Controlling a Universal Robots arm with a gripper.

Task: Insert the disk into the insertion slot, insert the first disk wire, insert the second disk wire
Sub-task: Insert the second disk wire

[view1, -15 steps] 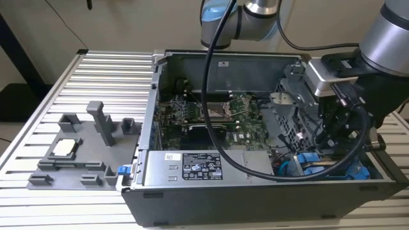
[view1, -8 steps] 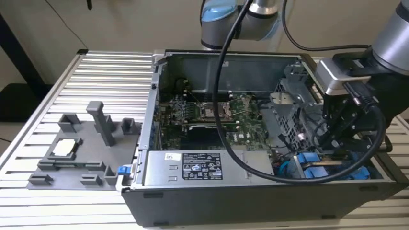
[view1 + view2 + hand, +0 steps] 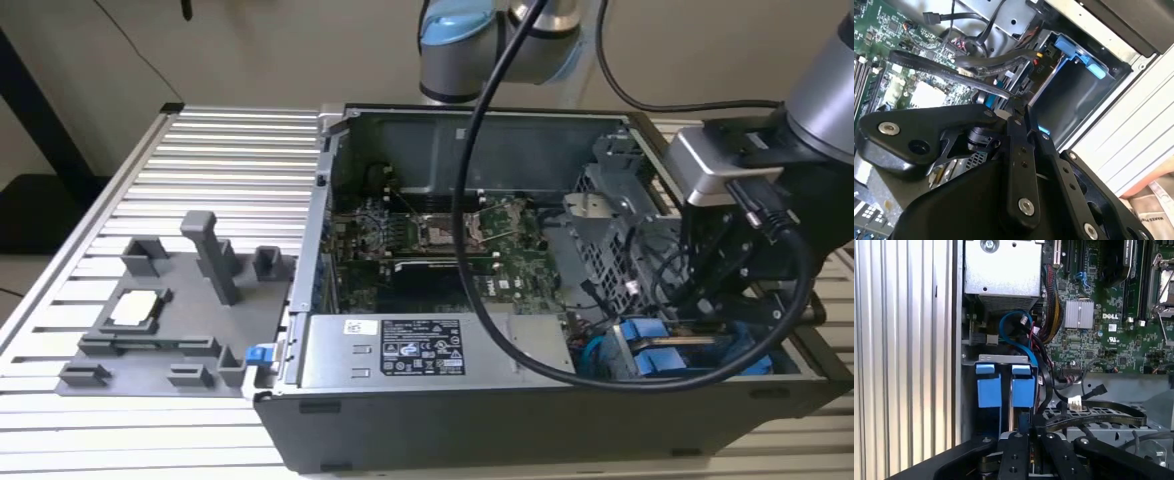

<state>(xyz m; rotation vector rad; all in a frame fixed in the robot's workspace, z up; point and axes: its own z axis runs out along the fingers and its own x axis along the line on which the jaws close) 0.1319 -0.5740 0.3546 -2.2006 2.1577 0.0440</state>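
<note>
One blue-framed drive stands in the dark metal insertion slot [image 3: 1004, 359], at the case's corner towards the exterior view's right. It is the disk, and it sits fully in. My gripper [image 3: 1030, 439] [image 3: 1015, 106] hangs just behind that disk's end. Its fingers [image 3: 1015, 452] are close together and seem shut on the end of a flat black disk wire [image 3: 944, 70] [image 3: 1104, 416]. That wire loops back over the perforated cage. The gripper shows below the arm's wrist [image 3: 747, 165] in the exterior view.
The open computer case [image 3: 334, 260] lies on a slatted aluminium table [image 3: 214, 160]. A power supply [image 3: 1003, 267] and the motherboard [image 3: 1104, 325] are close by. Loose cables [image 3: 1019, 330] bundle beside the slot. A grey fixture [image 3: 174, 310] holds parts on the exterior view's left.
</note>
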